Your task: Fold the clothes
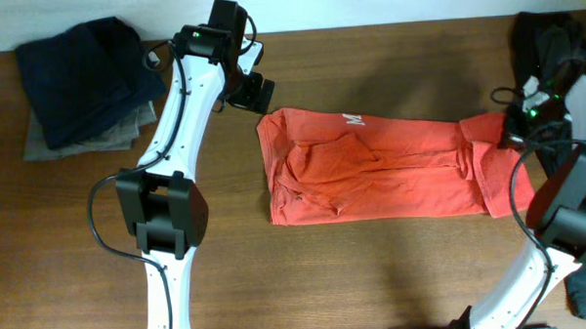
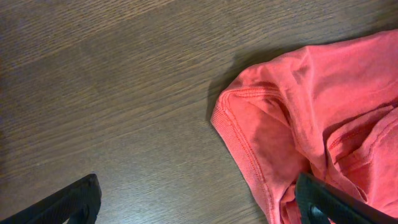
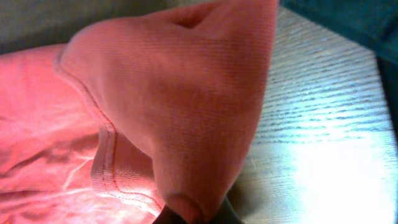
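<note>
At the middle of the worktop [image 1: 375,279], seen from above, the red-orange T-shirt [image 1: 372,176] lies as a long band running left to right, with a scrap of white lettering at its far edge. That narrowed shape suggests the next fold goes end over end. The left fingers [image 1: 258,93] hang just beside the shirt's far left corner and the right fingers [image 1: 514,130] sit at its right end, where a flap is doubled over, so each arm looks placed to take one end. A pile of dark clothes [image 1: 85,84] rests at the far left and another dark garment [image 1: 547,29] at the far right. From the left wrist, the fingers are spread wide and grip nothing. One tip is over bare wood and the other over the shirt's stitched corner; whether it touches the cloth I cannot tell. They are probably lined up to come down on that corner. From the right wrist, the fingers are pinched tight on a fold of the shirt, which rises from them in a peak above the worktop. Only a sliver of the dark fingers shows under the cloth.
</note>
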Controlling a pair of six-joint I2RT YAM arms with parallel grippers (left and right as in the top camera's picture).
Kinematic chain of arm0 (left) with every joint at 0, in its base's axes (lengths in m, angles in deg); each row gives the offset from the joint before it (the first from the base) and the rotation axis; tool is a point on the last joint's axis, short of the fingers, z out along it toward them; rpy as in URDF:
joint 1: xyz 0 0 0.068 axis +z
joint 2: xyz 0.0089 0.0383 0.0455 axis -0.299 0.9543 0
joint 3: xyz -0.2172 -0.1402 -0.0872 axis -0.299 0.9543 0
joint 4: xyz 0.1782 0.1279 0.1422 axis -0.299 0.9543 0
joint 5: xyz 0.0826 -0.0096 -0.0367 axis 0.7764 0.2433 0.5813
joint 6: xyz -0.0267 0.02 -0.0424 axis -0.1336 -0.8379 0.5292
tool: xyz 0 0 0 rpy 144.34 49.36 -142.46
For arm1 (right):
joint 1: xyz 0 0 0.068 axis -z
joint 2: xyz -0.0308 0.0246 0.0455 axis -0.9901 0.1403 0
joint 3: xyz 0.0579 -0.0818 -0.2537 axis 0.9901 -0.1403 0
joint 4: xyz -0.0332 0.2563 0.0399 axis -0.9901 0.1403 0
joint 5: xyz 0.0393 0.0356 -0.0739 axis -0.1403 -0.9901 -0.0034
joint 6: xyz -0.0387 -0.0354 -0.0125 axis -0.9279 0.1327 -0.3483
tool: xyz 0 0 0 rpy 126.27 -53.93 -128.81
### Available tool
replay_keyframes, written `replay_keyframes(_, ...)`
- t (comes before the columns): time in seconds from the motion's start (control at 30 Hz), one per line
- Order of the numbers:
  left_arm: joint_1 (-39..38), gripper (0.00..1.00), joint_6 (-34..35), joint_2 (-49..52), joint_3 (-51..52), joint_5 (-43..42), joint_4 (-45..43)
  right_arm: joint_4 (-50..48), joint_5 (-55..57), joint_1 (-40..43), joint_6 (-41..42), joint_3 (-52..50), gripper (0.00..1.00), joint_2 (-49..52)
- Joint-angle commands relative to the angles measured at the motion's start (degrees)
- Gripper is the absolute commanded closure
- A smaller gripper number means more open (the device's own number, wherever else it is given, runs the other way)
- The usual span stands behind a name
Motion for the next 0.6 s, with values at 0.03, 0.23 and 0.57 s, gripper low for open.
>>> replay_keyframes(0.03, 0.39, 0.01, -0.94, -2.12, -1.05, 0.22, 0.07, 1.81, 10.71, -7.98, 4.22, 1.31, 0.96, -0.02)
replay_keyframes(0.23, 0.39, 0.01, -0.94, -2.12, -1.05, 0.22, 0.11, 3.28, 15.02, -17.25, 9.73, 1.31, 0.96, -0.02)
replay_keyframes(0.57, 0.37, 0.01, -0.94, -2.12, -1.05, 0.22, 0.22, 6.36, 14.51, -24.98, 13.20, 1.31, 0.96, 0.00)
